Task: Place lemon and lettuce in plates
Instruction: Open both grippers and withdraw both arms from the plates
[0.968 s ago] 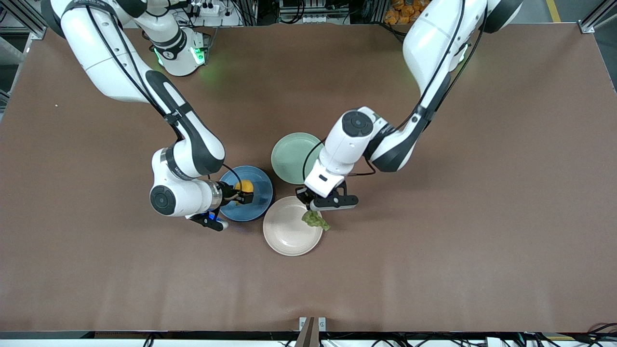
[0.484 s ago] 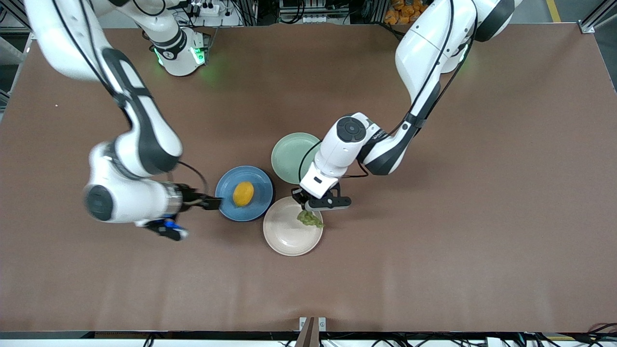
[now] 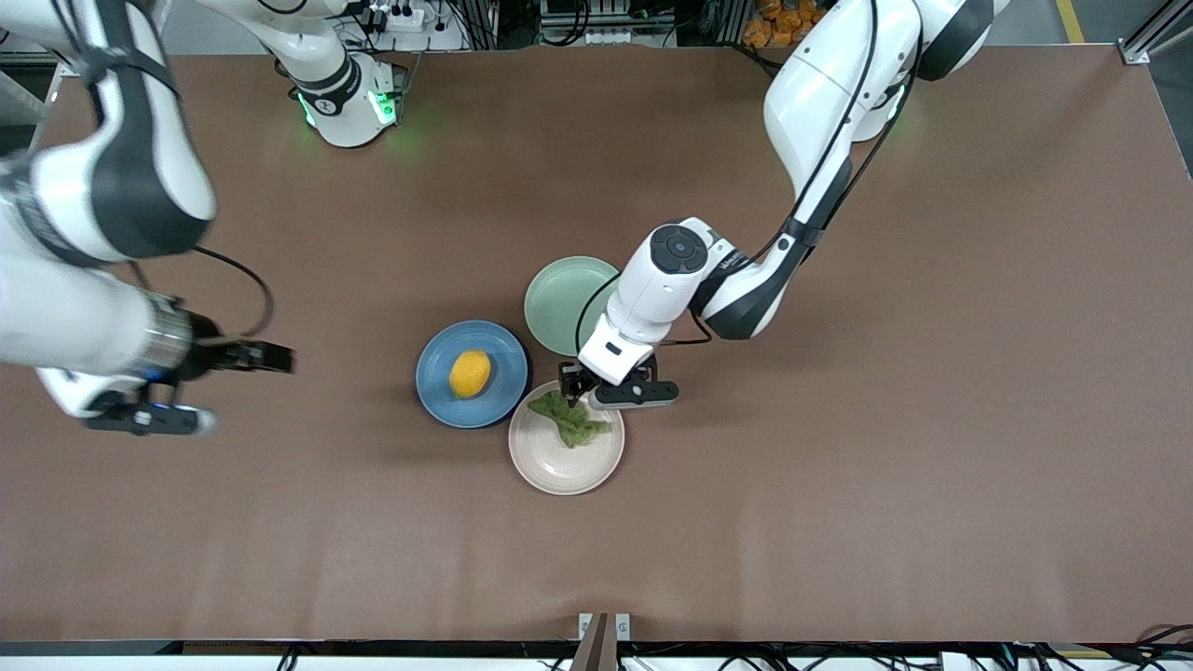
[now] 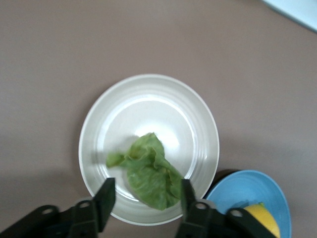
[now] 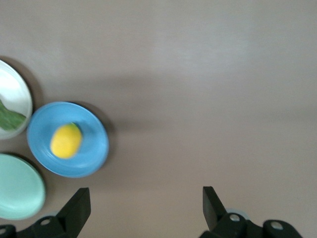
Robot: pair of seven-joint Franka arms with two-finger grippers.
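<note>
Now that the lettuce has dropped from the left gripper and lies spread in the beige plate, where half a second ago it was still bunched under the fingers at the rim, both items sit in plates. The lemon lies in the middle of the blue plate, as it did half a second ago, when the right arm had already let it go. By these pictures the placing looks complete, and what remains is only for the arms to clear away.

The left gripper hangs low over the beige plate's rim, on the side toward the green plate, its fingers spread apart with the leaf lying loose below them in the left wrist view. The right gripper has pulled well away toward the right arm's end of the table and now hovers over bare table; its fingers stand wide apart and hold nothing.

Counted: one lemon, one lettuce piece, three plates (blue, beige and green), the green one empty and farther from the front camera than the other two. The three plates sit close together, the blue just beside the beige. Two grippers, neither carrying anything.
</note>
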